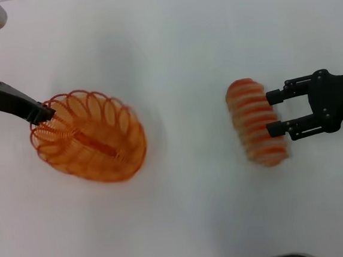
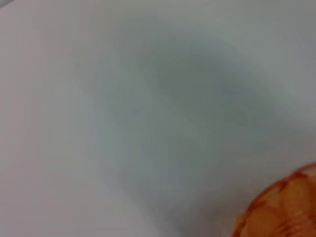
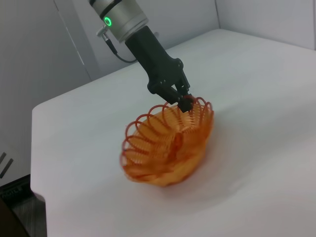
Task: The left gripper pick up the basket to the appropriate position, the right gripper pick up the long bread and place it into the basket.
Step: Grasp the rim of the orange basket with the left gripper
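One basket (image 1: pixel 91 138), one long bread (image 1: pixel 255 122) well right of it, long axis running near-to-far. Left gripper (image 1: pixel 43 114) still closing on basket rim; right gripper (image 1: pixel 273 113) spread, hovering above the bread's right side.

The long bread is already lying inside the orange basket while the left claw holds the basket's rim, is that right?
Not quite. The head view shows the long bread on the table, apart from the basket, with the right claw open above its right edge. The left claw is still closing on the basket's rim.
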